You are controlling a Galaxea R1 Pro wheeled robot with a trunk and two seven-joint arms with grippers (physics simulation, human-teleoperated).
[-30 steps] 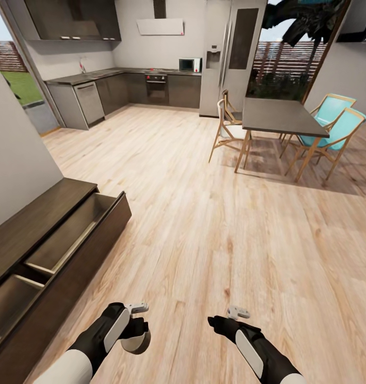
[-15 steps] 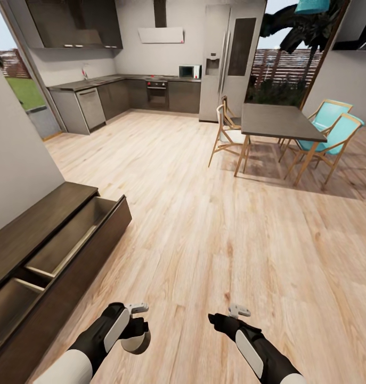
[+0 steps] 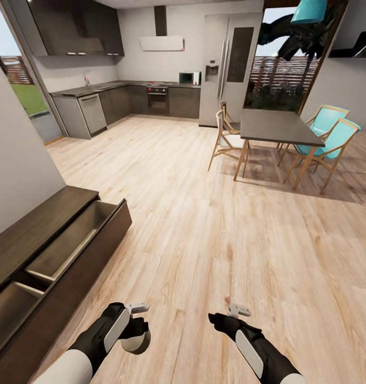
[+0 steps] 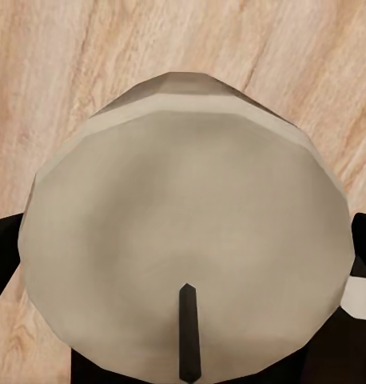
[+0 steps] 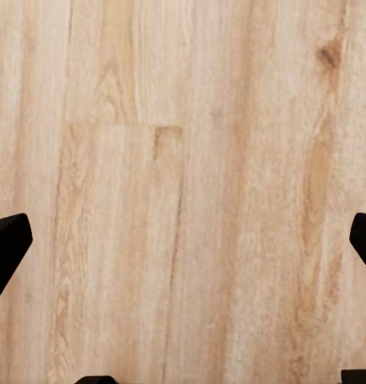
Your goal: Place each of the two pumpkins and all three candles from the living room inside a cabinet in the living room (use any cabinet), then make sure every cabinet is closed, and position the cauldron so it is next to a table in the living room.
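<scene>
My left gripper is shut on a pale grey-white candle, held low over the wood floor; in the left wrist view the candle shows its flat round top and dark wick between the black fingers. My right gripper stands open and holds nothing; its black fingertips sit wide apart over bare floor. The long dark-brown cabinet runs along the left wall with two drawers pulled out, the nearer-to-kitchen drawer showing a beige inside. The pumpkins and the cauldron are out of view.
A grey dining table with wooden and turquoise chairs stands at the right. Dark grey kitchen cabinets and a tall fridge line the far wall. Wide wood floor lies between.
The whole picture has shifted slightly as the camera moved; the cabinet and table sit a little differently in frame. Both arms keep their pose and the candle stays held.
</scene>
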